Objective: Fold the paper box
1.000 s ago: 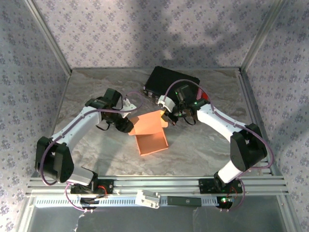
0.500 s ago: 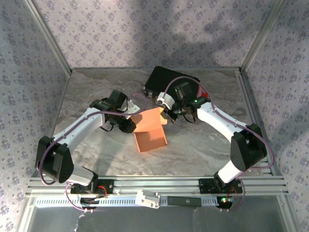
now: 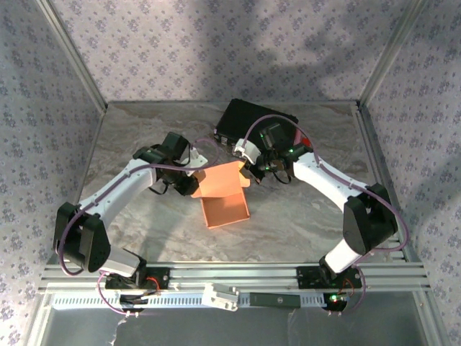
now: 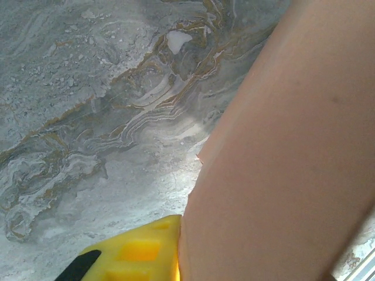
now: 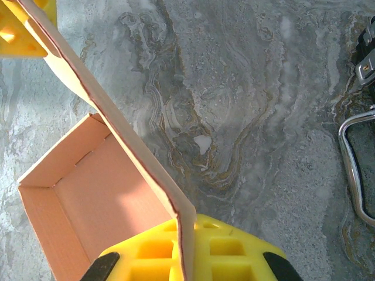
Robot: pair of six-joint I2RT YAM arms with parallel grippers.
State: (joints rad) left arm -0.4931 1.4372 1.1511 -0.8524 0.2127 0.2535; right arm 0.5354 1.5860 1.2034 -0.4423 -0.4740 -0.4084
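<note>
On the table point(image 3: 137, 144), the box point(image 3: 225, 209) flap is clamped by the right gripper point(image 5: 183, 243) at one o'clock; whether the left gripper point(image 3: 191, 184) is closed cannot be told. Card could be creased by twisting.

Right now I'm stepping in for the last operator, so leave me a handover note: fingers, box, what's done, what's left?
Fingers: right gripper shut on the raised flap of the paper box; left gripper at the flap's opposite edge, grip unclear.
Things: box mid-table, in front of the black case.
Done: walls up, open tray formed.
Left: fold the flap down, close it.
</note>
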